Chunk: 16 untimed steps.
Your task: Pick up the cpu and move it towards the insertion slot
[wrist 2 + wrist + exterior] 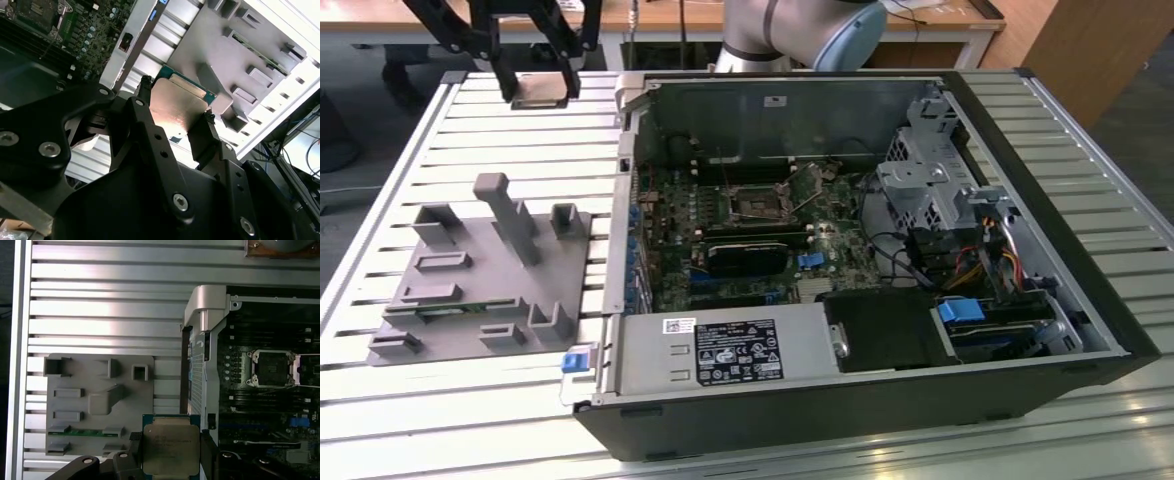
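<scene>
My gripper [171, 452] is shut on the cpu [171, 440], a flat square chip with a silvery top and green edge, one black finger on each of two opposite sides. In the second wrist view the cpu [176, 107] sits between the gripper [177, 100] fingertips, above the slatted table. In the exterior view the gripper [540, 85] hangs at the far left, holding the cpu [542, 99] beyond the grey fixture. The insertion slot [758, 201] is a square socket with a metal frame on the motherboard inside the open case, also seen in both wrist views [271, 368] [36, 11].
A grey fixture block [467, 270] with a green memory stick [80, 431] lies on the slatted metal table [374, 420]. The open computer case [1067, 300] has tall walls, a power supply [720, 350], drive cages and cables around the motherboard.
</scene>
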Motion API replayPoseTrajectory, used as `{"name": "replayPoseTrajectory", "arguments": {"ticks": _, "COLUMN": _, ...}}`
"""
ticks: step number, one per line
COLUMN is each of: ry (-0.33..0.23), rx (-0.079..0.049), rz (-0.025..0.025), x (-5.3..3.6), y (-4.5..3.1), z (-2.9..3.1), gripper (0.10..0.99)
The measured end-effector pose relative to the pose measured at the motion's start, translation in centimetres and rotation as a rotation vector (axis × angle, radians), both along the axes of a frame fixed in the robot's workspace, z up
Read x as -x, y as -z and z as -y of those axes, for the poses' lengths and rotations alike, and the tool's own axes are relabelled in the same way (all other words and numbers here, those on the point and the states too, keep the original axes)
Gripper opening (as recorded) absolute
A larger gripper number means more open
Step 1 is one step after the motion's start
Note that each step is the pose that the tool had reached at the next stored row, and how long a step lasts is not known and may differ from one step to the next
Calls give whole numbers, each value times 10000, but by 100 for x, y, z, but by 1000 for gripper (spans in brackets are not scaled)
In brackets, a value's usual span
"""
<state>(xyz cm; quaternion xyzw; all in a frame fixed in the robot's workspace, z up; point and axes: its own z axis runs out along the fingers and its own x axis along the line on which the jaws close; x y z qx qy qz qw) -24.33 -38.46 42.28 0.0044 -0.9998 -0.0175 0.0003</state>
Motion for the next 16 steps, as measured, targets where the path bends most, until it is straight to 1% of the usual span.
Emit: {"name": "replayPoseTrajectory", "arguments": {"ticks": 16, "ry": 0, "rx": 0, "rz": 0, "x": -158, "y": 0, "z": -30, "gripper": 541}}
